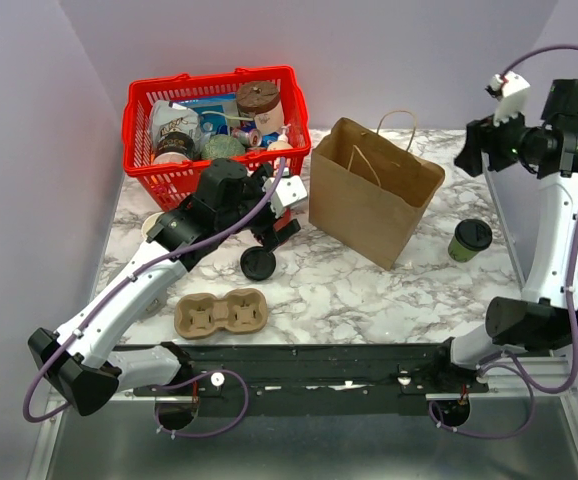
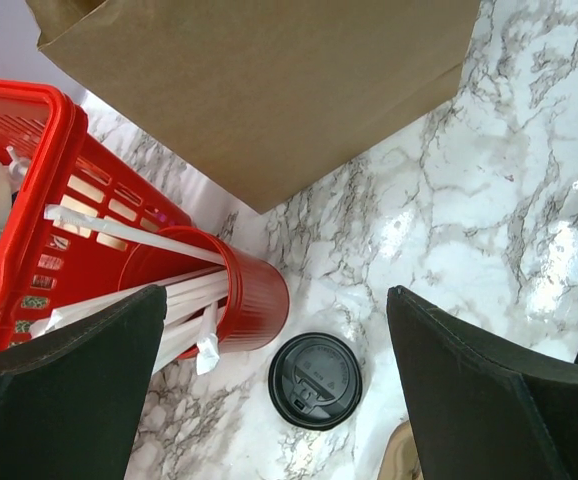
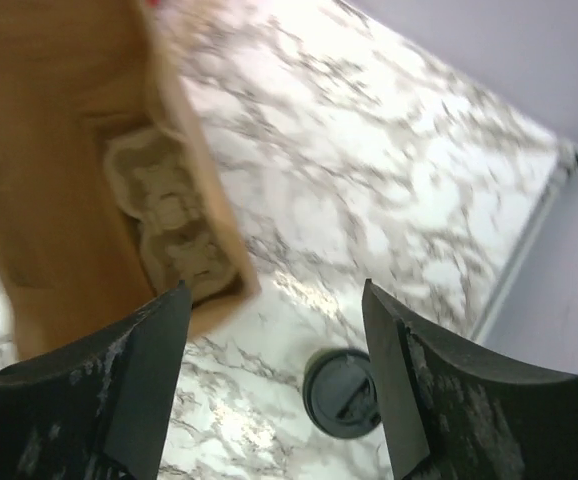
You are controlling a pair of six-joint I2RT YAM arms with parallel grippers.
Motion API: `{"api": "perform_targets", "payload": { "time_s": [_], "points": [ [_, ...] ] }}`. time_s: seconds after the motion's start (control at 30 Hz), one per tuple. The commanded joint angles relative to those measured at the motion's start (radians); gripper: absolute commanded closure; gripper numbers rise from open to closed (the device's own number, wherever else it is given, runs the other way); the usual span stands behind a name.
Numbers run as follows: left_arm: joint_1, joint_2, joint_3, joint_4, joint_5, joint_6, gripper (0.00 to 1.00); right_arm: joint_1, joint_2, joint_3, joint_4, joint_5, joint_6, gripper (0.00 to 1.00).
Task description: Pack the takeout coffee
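Coffee (image 1: 469, 240) upright on table (image 1: 349, 290), right of paper bag (image 1: 374, 190), near right edge, not packed yet. Right gripper (image 3: 274, 290) hovers above it, jaws spread, empty; prob lining up a top grab. Bag is open w/ carrier tray (image 3: 169, 215) inside, likely the cup's slot. Left gripper (image 2: 277, 300) also released, over loose lid (image 2: 315, 380). Wrist cam: cup body hidden under its lid, bag cut off.

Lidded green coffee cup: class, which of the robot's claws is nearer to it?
Right. The right claw hangs open above the coffee cup; the left claw is across the paper bag, over the loose black lid.
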Motion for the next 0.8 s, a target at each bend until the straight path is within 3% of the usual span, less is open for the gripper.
{"api": "perform_targets", "payload": {
  "time_s": [0.0,0.27,0.6,0.77],
  "points": [
    [0.003,0.01,0.005,0.051,0.018,-0.047,0.01,-0.132,0.052,-0.127,-0.013,0.081,0.082,0.23],
    [0.003,-0.021,-0.05,0.089,0.044,-0.062,0.01,-0.147,0.183,-0.239,-0.102,0.298,-0.02,0.09],
    [0.003,-0.047,-0.112,0.114,0.041,-0.062,0.01,-0.166,0.313,-0.186,-0.115,0.418,-0.022,0.15],
    [0.006,-0.039,-0.109,0.115,0.045,-0.061,0.01,-0.166,0.341,-0.193,-0.141,0.394,-0.014,0.1]
  ]
}}
